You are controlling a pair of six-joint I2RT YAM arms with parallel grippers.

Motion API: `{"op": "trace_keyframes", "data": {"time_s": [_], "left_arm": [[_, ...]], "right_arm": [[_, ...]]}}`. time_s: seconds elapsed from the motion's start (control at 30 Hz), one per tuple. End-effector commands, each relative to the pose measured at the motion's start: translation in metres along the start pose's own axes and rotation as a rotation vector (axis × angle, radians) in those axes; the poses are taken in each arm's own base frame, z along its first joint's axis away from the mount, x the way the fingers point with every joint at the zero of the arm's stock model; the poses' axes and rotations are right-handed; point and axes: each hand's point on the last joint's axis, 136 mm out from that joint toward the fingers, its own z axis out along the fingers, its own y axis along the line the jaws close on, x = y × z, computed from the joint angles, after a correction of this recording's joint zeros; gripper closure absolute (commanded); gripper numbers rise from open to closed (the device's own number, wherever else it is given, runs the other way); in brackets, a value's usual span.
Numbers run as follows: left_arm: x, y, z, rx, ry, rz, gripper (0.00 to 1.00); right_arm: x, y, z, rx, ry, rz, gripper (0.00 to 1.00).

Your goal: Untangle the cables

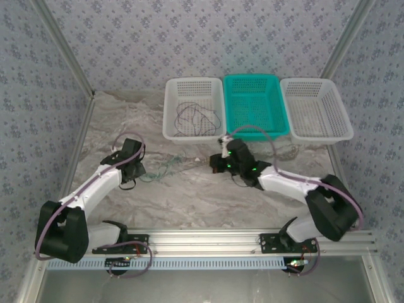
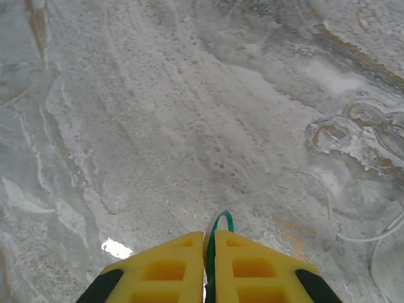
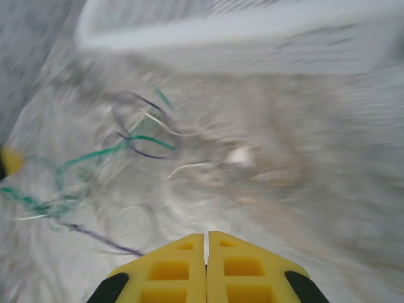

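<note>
Thin tangled cables (image 3: 126,148), teal-green, dark purple and pale strands, looped loosely on the marbled table (image 1: 189,202) between the arms, left gripper (image 2: 207,243) clenched on a teal-green cable (image 2: 211,252), right gripper (image 3: 206,238) pressed closed on a dark purple cable, view blurred.

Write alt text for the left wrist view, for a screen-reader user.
The left gripper, its yellow fingers pressed together, pinches a thin green cable, with a small loop of it poking out past the tips. Below is a marbled grey-white table, with a thin pale wire curving near the right edge.
</note>
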Motion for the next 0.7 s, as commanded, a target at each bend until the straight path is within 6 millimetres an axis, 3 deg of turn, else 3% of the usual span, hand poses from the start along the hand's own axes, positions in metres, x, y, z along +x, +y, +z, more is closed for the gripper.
{"op": "trace_keyframes", "data": {"time_s": [0.0, 0.17, 0.47, 0.57, 0.67], "left_arm": [[-0.009, 0.030, -0.008, -0.106, -0.036, -0.036, 0.90], [-0.017, 0.045, -0.009, -0.129, -0.049, -0.068, 0.94], [-0.033, 0.077, -0.007, -0.195, -0.062, -0.149, 0.99], [-0.035, 0.082, -0.007, -0.199, -0.067, -0.184, 0.99], [-0.034, 0.076, -0.005, -0.160, -0.064, -0.190, 1.00]], "right_arm": [[-0.023, -0.066, -0.046, 0.248, -0.150, 0.122, 1.00], [-0.035, -0.131, -0.123, 0.502, -0.305, 0.255, 1.00], [-0.049, -0.171, -0.237, 0.715, -0.553, 0.424, 1.00], [-0.058, -0.176, -0.261, 0.733, -0.632, 0.484, 1.00], [-0.071, -0.169, -0.255, 0.651, -0.637, 0.468, 1.00]]}}
